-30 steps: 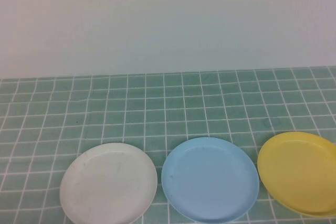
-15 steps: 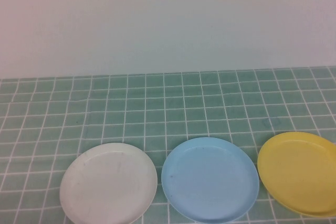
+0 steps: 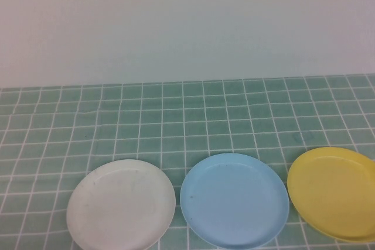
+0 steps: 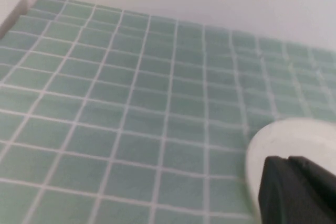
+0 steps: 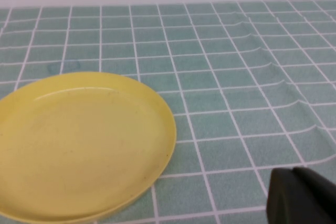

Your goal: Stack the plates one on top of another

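I have three plates laid flat in a row along the near edge of the green tiled tablecloth (image 3: 176,121): the white plate (image 3: 121,204) on my left, the light blue plate (image 3: 234,200) in the middle, and the yellow plate (image 3: 334,192) on my right, running partly out of the high view. They sit close beside each other without overlapping, each rim free, which I read as the starting layout: nothing is stacked yet, and every plate is open to an approach from its own side.

Neither arm shows in the high view, so I judge both are pulled back toward the robot's base, raised off the table. The left gripper (image 4: 299,190) appears only as a dark tip in its wrist view, held well above the table, short of the white plate, fingers pressed together and holding nothing. The right gripper (image 5: 300,196) is likewise a dark tip, closed and empty, over bare tile just beside the yellow plate, not touching it.

Each arm faces its nearest outer plate, so I expect either could lift one onto the blue.
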